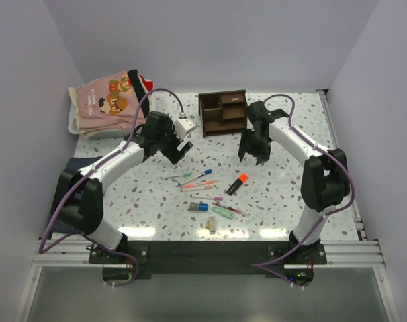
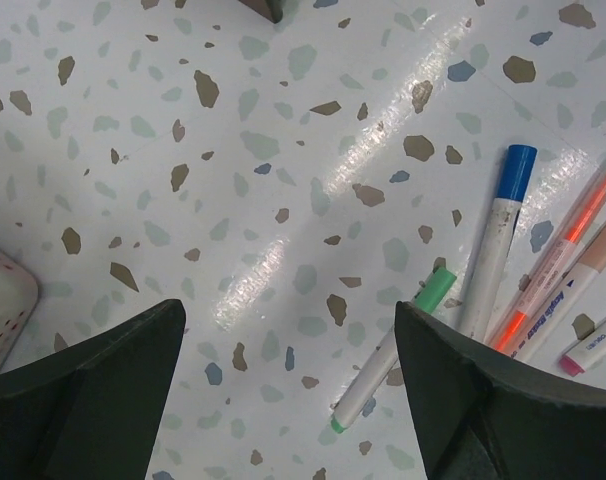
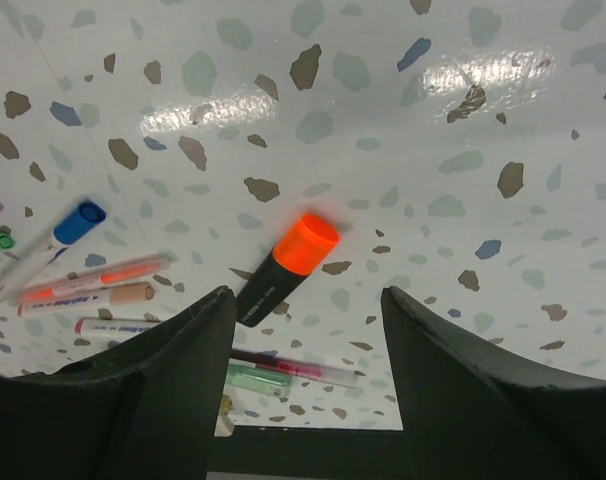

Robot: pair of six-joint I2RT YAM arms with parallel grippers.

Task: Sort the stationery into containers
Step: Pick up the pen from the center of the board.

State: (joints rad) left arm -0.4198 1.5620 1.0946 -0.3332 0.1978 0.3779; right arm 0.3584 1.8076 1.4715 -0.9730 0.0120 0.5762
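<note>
Several pens and markers lie scattered mid-table: an orange highlighter (image 1: 237,183) (image 3: 286,267), a blue-capped pen (image 1: 203,176) (image 2: 496,238), a green-capped white pen (image 1: 184,175) (image 2: 393,348), a beige pen (image 1: 199,186) (image 2: 571,288) and a mint green marker (image 1: 223,212) (image 3: 255,378). The dark brown wooden organizer (image 1: 223,113) stands at the back. My left gripper (image 1: 177,151) (image 2: 288,395) is open and empty, above the table behind the pens. My right gripper (image 1: 254,154) (image 3: 308,390) is open and empty, hovering just behind the highlighter.
A white tray (image 1: 74,123) of folded clothes sits at the back left. A small tan item (image 1: 211,224) lies near the front edge. A dark cloth (image 1: 70,165) lies at the left.
</note>
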